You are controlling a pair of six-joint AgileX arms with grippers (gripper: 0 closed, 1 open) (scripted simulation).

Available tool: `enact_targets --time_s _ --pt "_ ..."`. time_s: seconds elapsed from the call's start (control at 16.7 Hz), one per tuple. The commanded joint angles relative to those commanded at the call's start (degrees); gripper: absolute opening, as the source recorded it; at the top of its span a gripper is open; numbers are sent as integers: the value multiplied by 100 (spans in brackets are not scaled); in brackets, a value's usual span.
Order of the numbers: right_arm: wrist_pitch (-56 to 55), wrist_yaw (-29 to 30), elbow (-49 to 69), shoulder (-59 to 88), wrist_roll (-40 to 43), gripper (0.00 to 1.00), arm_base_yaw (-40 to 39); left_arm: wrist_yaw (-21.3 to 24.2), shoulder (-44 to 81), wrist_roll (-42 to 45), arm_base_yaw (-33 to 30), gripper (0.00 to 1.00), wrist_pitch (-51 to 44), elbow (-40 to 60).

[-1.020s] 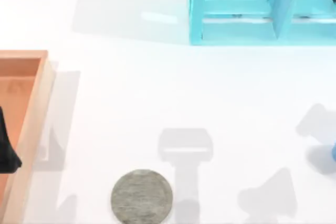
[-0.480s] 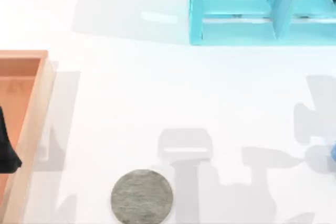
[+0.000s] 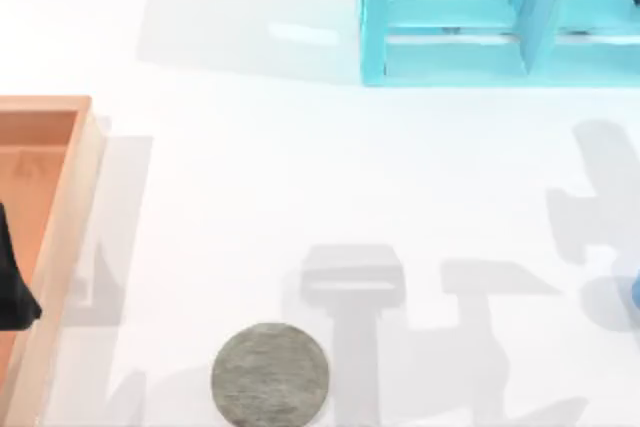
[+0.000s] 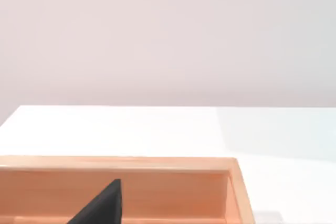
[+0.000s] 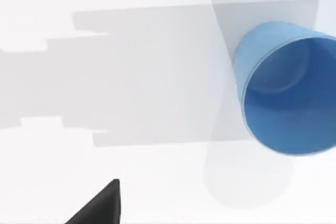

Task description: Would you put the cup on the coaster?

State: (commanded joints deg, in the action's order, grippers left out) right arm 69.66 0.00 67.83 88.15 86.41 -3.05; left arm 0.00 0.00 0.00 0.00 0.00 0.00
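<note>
White table [image 3: 250, 177], pale wall behind. The coaster [image 3: 270, 374] lies at six o'clock, the cup [image 5: 286, 87] upright at the three o'clock edge, well apart. Cyan shelf [image 3: 500, 17] at one o'clock, wooden tray [image 3: 60, 237] at nine. Either gripper's opening: cannot tell.

Of your AgileX arms you get little: the left gripper [image 3: 14, 282] is a matte black, tapering wedge. Each wrist view catches one black pointed fingertip [image 4: 102, 204], plain, with no markings, the right [image 5: 100, 205] alike.

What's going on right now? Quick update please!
Right tool near cup, nothing held. Cup at table's right edge; coaster bare. Left tool over wooden tray.
</note>
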Motion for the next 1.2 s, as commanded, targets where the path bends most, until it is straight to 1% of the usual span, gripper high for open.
enact_targets --time_s 0.18,0.3,0.66,0.78,1.08,1.2 --pt "-30 5 -33 -14 -5 100 24 0 0 0 0 100 0 0" --pt "-234 2 -204 50 -6 100 8 0 0 0 0 100 0 0" --pt "-1880 0 -1278 541 -36 100 -17 0 0 0 0 100 0 0" --pt "-2252 0 -1555 671 -36 100 -23 0 0 0 0 100 0 0" --pt "-2379 0 -1658 721 -35 100 -24 0 0 0 0 100 0 0" --pt "-2379 0 -1658 721 -35 85 -24 0 0 0 0 100 0 0"
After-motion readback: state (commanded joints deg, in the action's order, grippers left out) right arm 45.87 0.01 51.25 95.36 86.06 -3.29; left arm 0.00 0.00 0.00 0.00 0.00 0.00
